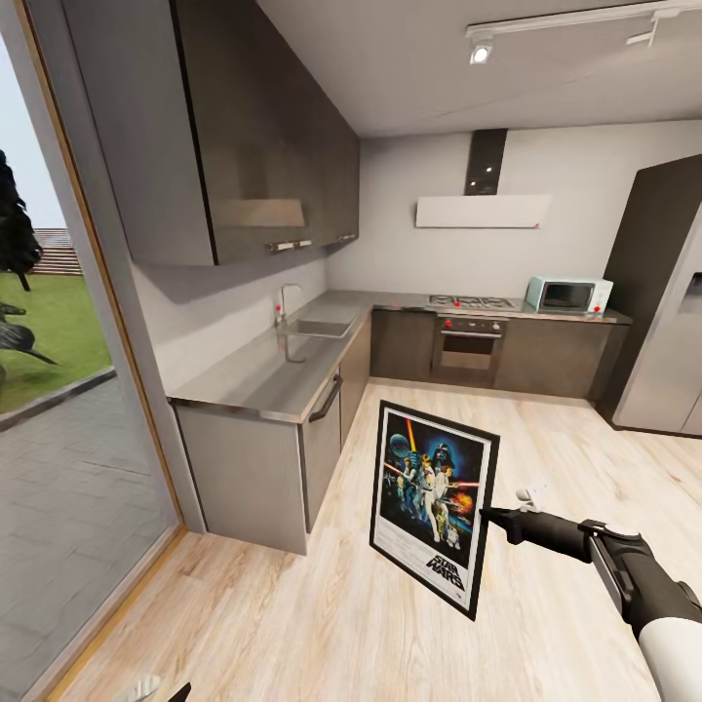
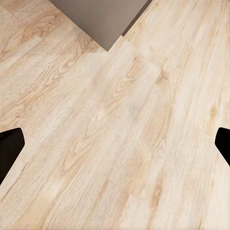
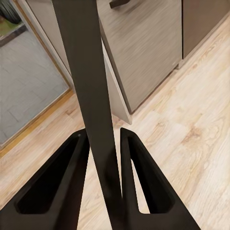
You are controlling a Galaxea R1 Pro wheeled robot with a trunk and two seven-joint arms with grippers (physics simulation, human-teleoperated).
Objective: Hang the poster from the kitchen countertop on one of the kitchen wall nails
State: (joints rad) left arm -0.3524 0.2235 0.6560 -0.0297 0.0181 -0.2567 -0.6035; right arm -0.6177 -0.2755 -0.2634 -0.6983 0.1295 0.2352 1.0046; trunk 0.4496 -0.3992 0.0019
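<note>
The poster (image 1: 434,502), a black-framed Star Wars print, hangs upright above the pale wood floor, facing me, just off the end of the kitchen countertop (image 1: 263,375). My right gripper (image 1: 492,515) is shut on the middle of its right edge. The right wrist view has the poster's frame (image 3: 88,72) edge-on, pinched between the two dark fingers of the right gripper (image 3: 103,136). My left gripper (image 2: 117,143) is open, fingertips far apart over bare floor, near a cabinet corner. A small red dot (image 1: 537,224) shows on the lower right corner of the hood.
The L-shaped counter carries a sink (image 1: 317,329) and a tap (image 1: 285,297). An oven (image 1: 470,346), a teal microwave (image 1: 568,293) and a tall fridge (image 1: 663,312) line the back and right. A glass door (image 1: 58,439) stands on the left, dark wall cabinets (image 1: 263,127) above.
</note>
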